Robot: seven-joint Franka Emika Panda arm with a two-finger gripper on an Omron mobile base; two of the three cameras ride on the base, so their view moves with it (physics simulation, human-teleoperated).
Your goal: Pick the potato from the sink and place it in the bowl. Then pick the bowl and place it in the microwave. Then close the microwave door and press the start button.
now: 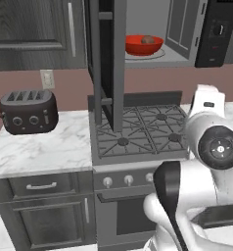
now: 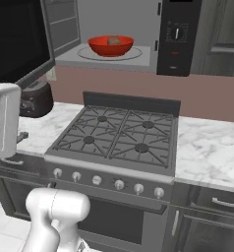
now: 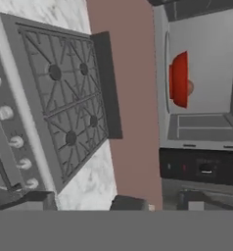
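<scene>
Small reddish-brown potato [image 2: 113,41] mostly sunk behind the rim of the glossy red bowl [image 2: 110,47], only its top showing. Black microwave door [image 1: 104,63] swung open, seen edge-on in the left base view, cut off by the top edge. Dark slotted toaster [image 2: 36,100] partly hidden behind the white arm. Control panel markings [image 2: 177,34] too small to read.
</scene>
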